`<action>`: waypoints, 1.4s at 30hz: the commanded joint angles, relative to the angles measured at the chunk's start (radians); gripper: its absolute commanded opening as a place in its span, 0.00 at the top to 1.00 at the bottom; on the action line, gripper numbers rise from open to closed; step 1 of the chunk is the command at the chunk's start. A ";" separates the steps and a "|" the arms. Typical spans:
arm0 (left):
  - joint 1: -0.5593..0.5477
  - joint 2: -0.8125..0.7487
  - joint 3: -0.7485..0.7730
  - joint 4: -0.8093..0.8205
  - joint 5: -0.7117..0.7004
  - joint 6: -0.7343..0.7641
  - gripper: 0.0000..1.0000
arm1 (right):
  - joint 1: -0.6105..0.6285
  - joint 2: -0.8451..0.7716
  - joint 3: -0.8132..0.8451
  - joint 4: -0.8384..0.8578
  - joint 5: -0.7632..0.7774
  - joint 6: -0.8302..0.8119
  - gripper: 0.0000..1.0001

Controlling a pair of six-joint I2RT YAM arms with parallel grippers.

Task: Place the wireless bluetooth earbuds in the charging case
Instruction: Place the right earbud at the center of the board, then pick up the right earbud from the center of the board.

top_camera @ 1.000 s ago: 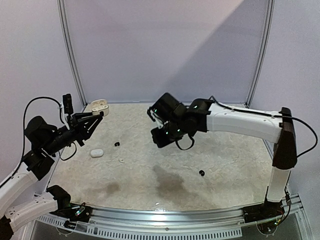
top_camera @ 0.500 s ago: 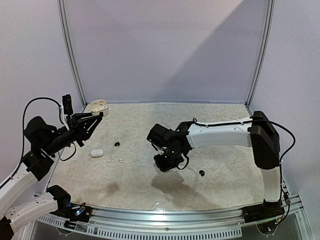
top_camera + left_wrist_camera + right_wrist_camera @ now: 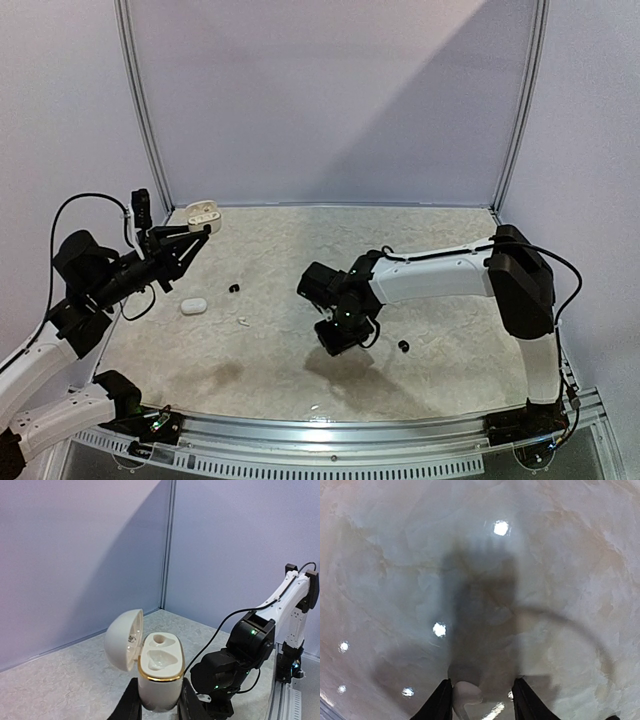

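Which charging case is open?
The gold-rimmed case gripped by the left end effector, lid flipped back; the other case lies shut on the table.

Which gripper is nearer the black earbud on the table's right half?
Right. The right gripper sits just left of the black earbud; the left gripper is far off, back left.

The right arm [image 3: 430, 278] comes down. A second ago its wrist hung high at the middle of the top view. Now it sits lower in the frame, close above the worktop [image 3: 450, 370], with the right jaws pointing down. Its elbow swings in from the right edge toward the left, and the forearm lies lower. The arm's shadow now falls just below the wrist. The left arm [image 3: 90, 275] barely moves, still holding the charging case [image 3: 203, 213] in the left jaws.
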 commanded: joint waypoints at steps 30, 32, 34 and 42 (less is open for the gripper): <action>0.013 0.024 -0.010 0.038 0.010 0.023 1.00 | 0.051 0.244 0.461 -0.474 0.127 0.172 0.42; 0.013 0.023 -0.011 0.040 0.010 0.019 1.00 | 0.050 0.246 0.452 -0.473 0.133 0.173 0.46; 0.013 0.021 -0.010 0.034 0.010 0.019 1.00 | 0.051 0.247 0.445 -0.468 0.135 0.168 0.51; 0.013 0.024 -0.017 0.042 0.010 0.012 1.00 | 0.052 0.240 0.411 -0.450 0.118 0.167 0.70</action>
